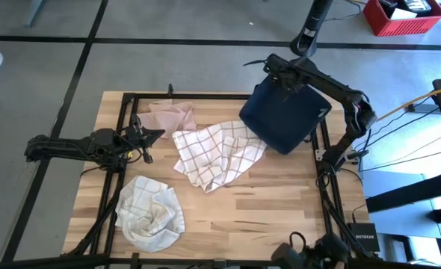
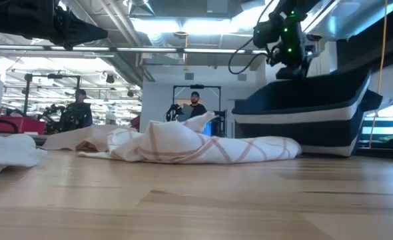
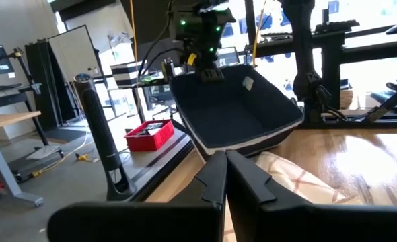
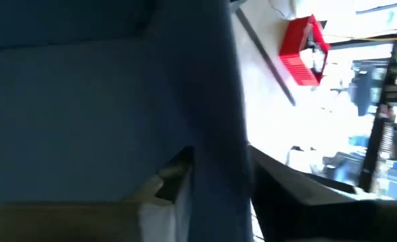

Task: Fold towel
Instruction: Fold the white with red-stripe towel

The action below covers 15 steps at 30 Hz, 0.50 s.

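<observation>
Now the right gripper (image 1: 279, 73) is up over the table's far right corner, clamped on the rim of a dark blue fabric basket (image 1: 284, 113). The basket hangs tilted, its opening turned toward the left arm, and the left wrist view looks straight into its empty inside (image 3: 235, 111). From table level its white-striped lower edge (image 2: 303, 119) sits low over the wood, just beside the towels; contact with the table cannot be judged.

Down on the wooden table (image 1: 280, 202) lie three towels. A white one with a reddish check (image 1: 217, 153) is crumpled at the centre, its far corner running under the basket's edge. A plain pink one (image 1: 172, 114) is bunched at the far side, touching the checked one. A white one with a grey check (image 1: 152, 211) sits heaped near the front left, well apart from the others.

The left gripper (image 1: 155, 135) waits at the table's left side, fingers pressed together, holding nothing, pointing at the checked towel. Two people (image 2: 195, 105) stand in the room beyond.
</observation>
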Available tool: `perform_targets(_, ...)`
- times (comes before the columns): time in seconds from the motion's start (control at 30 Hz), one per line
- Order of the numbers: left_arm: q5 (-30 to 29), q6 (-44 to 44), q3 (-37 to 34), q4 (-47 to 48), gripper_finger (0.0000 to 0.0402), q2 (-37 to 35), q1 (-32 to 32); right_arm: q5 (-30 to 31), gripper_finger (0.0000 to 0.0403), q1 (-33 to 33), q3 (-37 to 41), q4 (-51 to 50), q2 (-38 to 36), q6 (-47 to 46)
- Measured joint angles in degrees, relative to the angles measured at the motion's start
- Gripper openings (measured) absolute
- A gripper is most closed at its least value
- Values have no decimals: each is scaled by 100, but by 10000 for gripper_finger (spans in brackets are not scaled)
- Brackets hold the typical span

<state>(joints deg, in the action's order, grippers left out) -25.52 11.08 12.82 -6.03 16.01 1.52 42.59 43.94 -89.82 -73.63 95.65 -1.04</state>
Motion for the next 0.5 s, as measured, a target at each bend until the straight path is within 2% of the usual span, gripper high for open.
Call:
perform_targets(0.07,0,-14,0,43,0,0,0,226,166,-10,-5,-85,-2,1)
perform_targets(0.17,0,-14,0,113,0,0,0,251,198,-87,-187,-457,-1,-34)
perform_targets(0.3,0,20,0,113,0,0,0,-54,222,-346,-850,-1288,-25,-459)
perform_targets(0.33,0,25,0,116,0,0,0,-346,225,-458,-1037,-1446,-39,-616)
perform_targets(0.4,0,-18,0,116,0,1,0,-1366,228,-736,-1338,-1592,-99,-917)
perform_targets(0.5,102,-78,0,121,0,0,0,-2892,229,-1469,-1305,-1194,-324,-1100)
